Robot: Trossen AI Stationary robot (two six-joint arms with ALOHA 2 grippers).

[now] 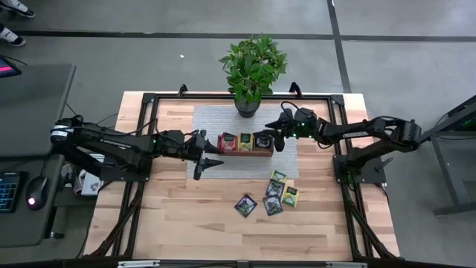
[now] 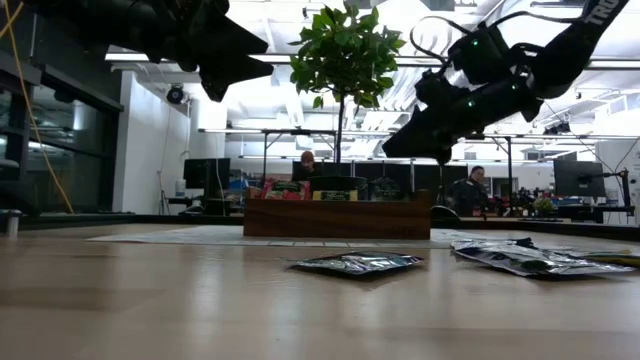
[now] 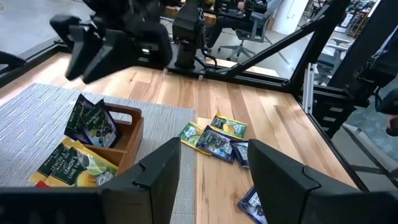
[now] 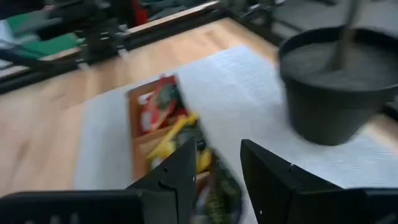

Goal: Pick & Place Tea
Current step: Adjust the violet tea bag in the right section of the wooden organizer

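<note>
A brown wooden tray (image 1: 245, 153) stands on a grey mat (image 1: 216, 123) at the table's middle. Tea sachets stand upright in its compartments: red (image 1: 228, 141), yellow-green (image 1: 245, 141) and dark (image 1: 262, 141). Several more tea sachets (image 1: 279, 190) lie flat on the bare wood toward the near right, one (image 1: 245, 205) a little apart. My right gripper (image 1: 277, 141) hangs open just above the tray's right end, over the dark sachets (image 4: 217, 190), with nothing between its fingers. My left gripper (image 1: 212, 161) hovers open left of the tray, above the mat.
A potted plant (image 1: 251, 71) stands on the mat's far edge, right behind the tray and close to my right arm. A black frame rail (image 1: 152, 134) runs around the table. Bare wood lies at the near left. People sit in the room behind (image 2: 470, 190).
</note>
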